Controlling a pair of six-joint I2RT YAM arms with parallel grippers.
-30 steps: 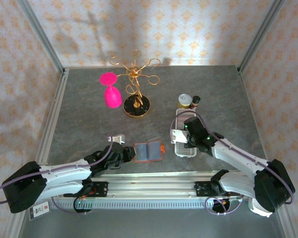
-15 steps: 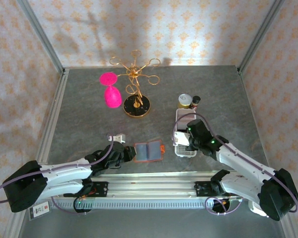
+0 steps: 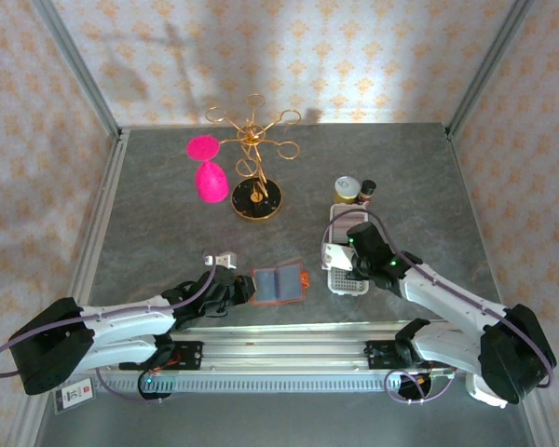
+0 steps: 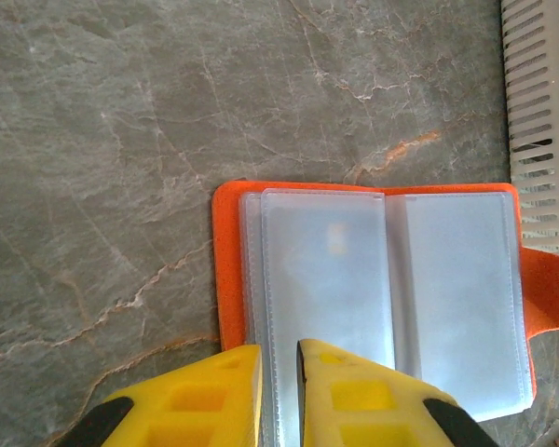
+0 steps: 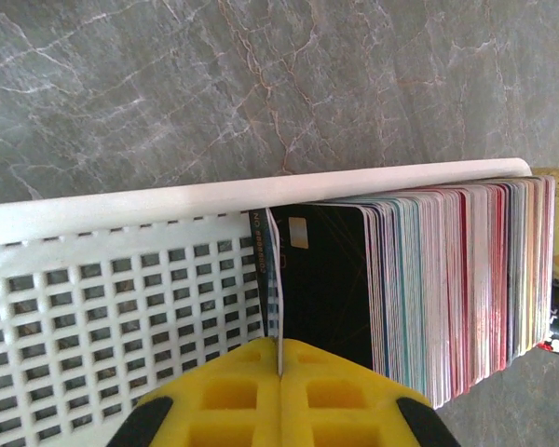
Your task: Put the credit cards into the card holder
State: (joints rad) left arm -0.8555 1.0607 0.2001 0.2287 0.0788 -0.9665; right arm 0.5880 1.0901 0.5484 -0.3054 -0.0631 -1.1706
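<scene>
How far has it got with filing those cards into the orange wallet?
Done: card holder lies open, its visible pockets look empty. In hand: left pincer has nothing, part open over a clear sleeve; right pincer is shut on one card at the end of the stack in the white tray. Left: carrying every card across.

We take this for a robotics lab test cell. With the gold wire stand [image 3: 256,198] as our marker: behind it and off to both sides rise flat walls [image 3: 354,56] papered in one repeating pattern and framed by bare aluminium posts [image 3: 74,65], and it stands on a grey stone-look tabletop [image 3: 158,233]. In front of it an aluminium rail [image 3: 289,340] carries 2 robot arms [image 3: 121,326] trailing loose cables. Unrelated props sit around it: a pink glass [image 3: 211,183] just to its left, jars [image 3: 347,189] to its right, a white slotted tray [image 3: 349,284] packed with credit cards [image 5: 447,279] in front and to the right, and an orange card holder [image 3: 278,284] in front.
</scene>
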